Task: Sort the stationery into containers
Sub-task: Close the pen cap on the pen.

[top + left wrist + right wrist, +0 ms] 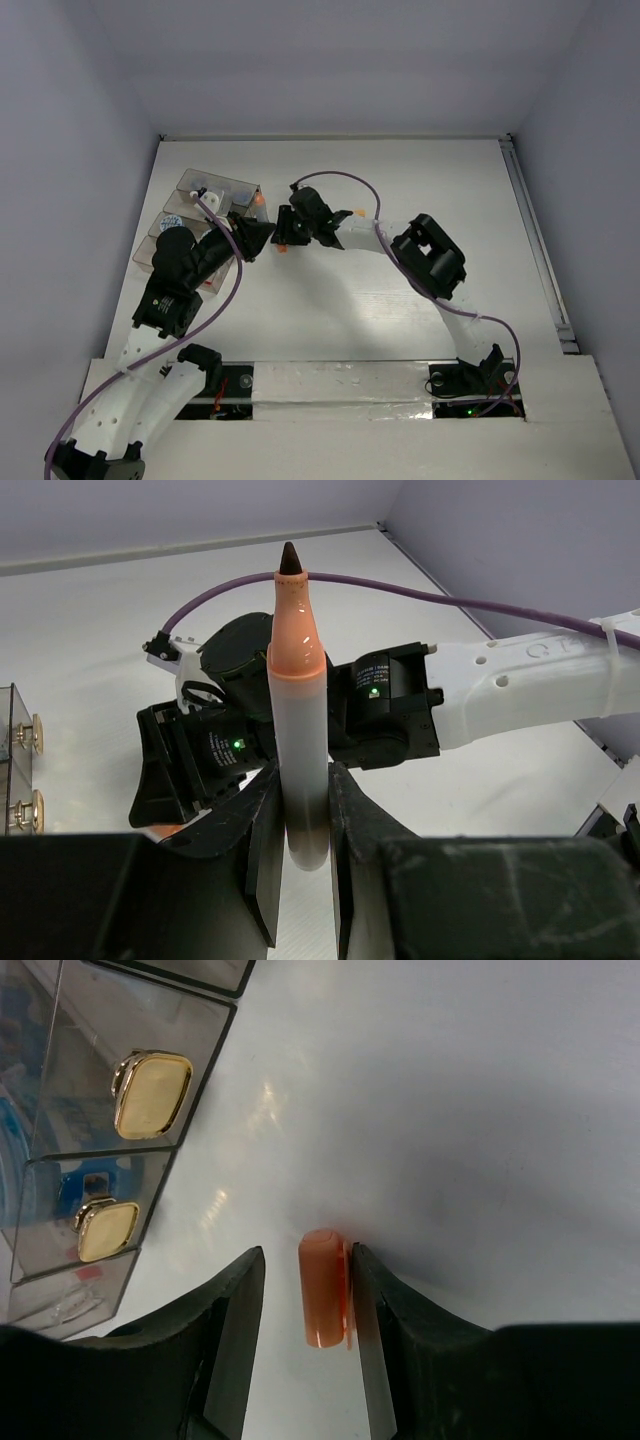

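The left gripper point(302, 780) is pinching an uncapped orange marker point(298, 680), its fingers pressed together on the pale lower barrel at the bottom centre of the left wrist view. The marker is standing straight up the frame, with its dark bare tip pointing to the top edge.

The matter in hand looks to be the loose orange cap point(322, 1300). It is lying on the white table point(450, 1110) at the lower middle of the right wrist view, between the fingers of the right gripper point(305, 1257). Those fingers are standing partly spread and are not pinching anything. The cap is sitting off-centre: it is touching the finger on the right of the frame, with a clear gap to the finger on the left.

The cap's long axis is running up and down the frame, parallel to the fingers, so the jaws would be squeezing across its narrow width. Which end is the open one I cannot tell.

The right arm is plainly the nearer one to the cap, as the left is occupied with the marker. The clear drawer bins point(90, 1050) with gold knobs are sitting at the upper left of the frame, near the cap but apart from it.
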Motion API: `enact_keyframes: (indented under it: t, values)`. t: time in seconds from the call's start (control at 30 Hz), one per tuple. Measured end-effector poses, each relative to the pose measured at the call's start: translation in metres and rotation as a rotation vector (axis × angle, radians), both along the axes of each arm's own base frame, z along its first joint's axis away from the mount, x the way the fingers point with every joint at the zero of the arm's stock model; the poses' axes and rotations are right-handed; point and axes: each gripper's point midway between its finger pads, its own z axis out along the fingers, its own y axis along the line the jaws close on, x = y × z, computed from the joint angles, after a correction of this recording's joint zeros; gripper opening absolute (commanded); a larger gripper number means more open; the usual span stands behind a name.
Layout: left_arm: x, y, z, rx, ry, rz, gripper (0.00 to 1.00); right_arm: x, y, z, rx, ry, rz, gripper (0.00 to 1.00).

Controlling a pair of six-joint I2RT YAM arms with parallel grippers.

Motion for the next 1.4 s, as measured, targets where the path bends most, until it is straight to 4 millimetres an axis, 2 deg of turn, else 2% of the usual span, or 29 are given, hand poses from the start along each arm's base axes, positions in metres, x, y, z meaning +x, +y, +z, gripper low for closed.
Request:
enact_keyframes:
  t: [0.33, 0.43, 0.47, 0.57, 0.73, 0.87, 0.93, 1.03, 1.1, 1.17, 1.23, 1.4]
  values:
    - [0.000, 0.000, 0.000, 0.000, 0.000, 0.000, 0.00, -0.007, -0.007, -0.004, -0.126, -0.027, 0.040, 0.39]
    - [0.000, 0.000, 0.000, 0.000, 0.000, 0.000, 0.00, -0.008, -0.008, -0.006, -0.153, -0.028, 0.055, 0.26]
    - [0.000, 0.000, 0.000, 0.000, 0.000, 0.000, 0.00, -0.008, -0.008, -0.007, -0.157, -0.029, 0.061, 0.18]
    - [0.000, 0.000, 0.000, 0.001, 0.001, 0.000, 0.00, -0.009, -0.005, -0.007, -0.151, -0.026, 0.075, 0.03]
    - [0.002, -0.001, -0.003, 0.004, 0.012, -0.001, 0.00, -0.010, -0.005, -0.006, -0.118, -0.028, 0.086, 0.00]
    - [0.001, -0.006, -0.004, 0.001, 0.020, -0.029, 0.00, -0.025, -0.030, -0.002, -0.094, -0.026, 0.082, 0.00]
    - [-0.002, -0.012, -0.003, -0.010, 0.018, -0.069, 0.00, -0.033, -0.047, 0.010, -0.072, -0.041, 0.072, 0.00]
    - [-0.007, -0.023, 0.002, -0.041, 0.020, -0.146, 0.00, -0.036, -0.070, 0.048, -0.003, -0.109, 0.038, 0.00]
    - [-0.011, -0.031, 0.006, -0.071, 0.018, -0.203, 0.00, -0.032, -0.082, 0.091, 0.076, -0.187, 0.007, 0.00]
    - [-0.017, -0.039, 0.012, -0.112, 0.013, -0.267, 0.00, -0.027, -0.096, 0.143, 0.184, -0.294, -0.029, 0.00]
    - [-0.024, -0.046, 0.017, -0.149, 0.011, -0.326, 0.00, -0.031, -0.113, 0.195, 0.288, -0.400, -0.052, 0.00]
    - [-0.040, -0.063, 0.031, -0.236, 0.023, -0.492, 0.00, -0.054, -0.137, 0.311, 0.519, -0.649, -0.049, 0.00]
